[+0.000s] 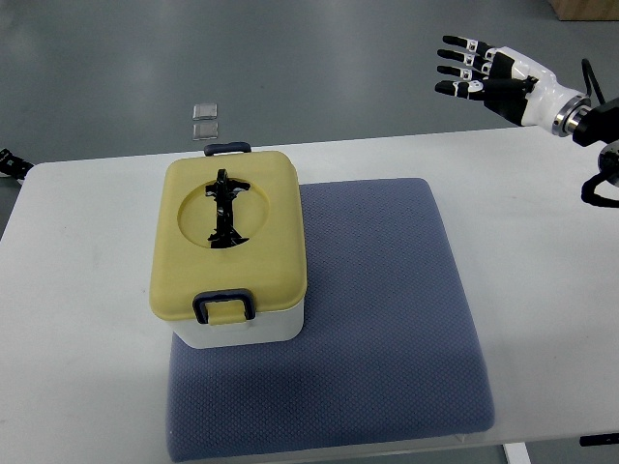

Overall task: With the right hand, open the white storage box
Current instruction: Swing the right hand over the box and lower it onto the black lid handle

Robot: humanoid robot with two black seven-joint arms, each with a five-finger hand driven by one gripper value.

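Here the right robot hand hovers spread, well apart from the closed storage box.

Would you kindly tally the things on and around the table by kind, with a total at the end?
Storage box: 1
Yellow lid: 1
Dark latch clips: 2
Blue-grey mat: 1
White table: 1
Robot right hand, fingers spread, raised beyond the table: 1
Small clear items on the floor: 2
Total: 9

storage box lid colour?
Pale yellow lid with dark navy latches, on a white storage box; the top view, the only one, shows it clearly.
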